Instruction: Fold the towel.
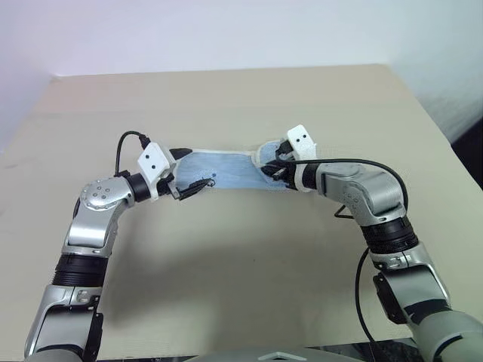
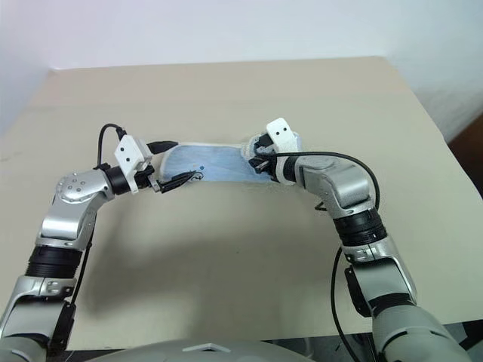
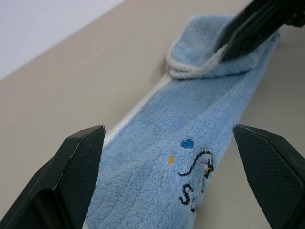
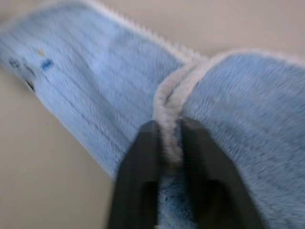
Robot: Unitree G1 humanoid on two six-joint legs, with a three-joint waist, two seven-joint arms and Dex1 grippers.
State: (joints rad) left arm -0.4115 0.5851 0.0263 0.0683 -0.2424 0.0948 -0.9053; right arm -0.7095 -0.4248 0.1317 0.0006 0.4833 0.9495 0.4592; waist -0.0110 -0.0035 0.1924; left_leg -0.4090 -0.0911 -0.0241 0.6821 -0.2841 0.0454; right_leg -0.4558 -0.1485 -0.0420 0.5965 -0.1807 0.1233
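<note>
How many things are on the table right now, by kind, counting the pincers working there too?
Towel, light blue, long strip with one end folded over: 1
Pincers: 2, the left pincer open astride the towel's near end, the right pincer closed on the whitish stitched edging at the folded end
Table, beige: 1
Total: 4

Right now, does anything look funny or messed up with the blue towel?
Nothing is torn or spilled. The towel lies as a long folded strip on the table, with one end doubled back where the right gripper pinches its whitish edge. The left gripper stands open over the other end.
</note>
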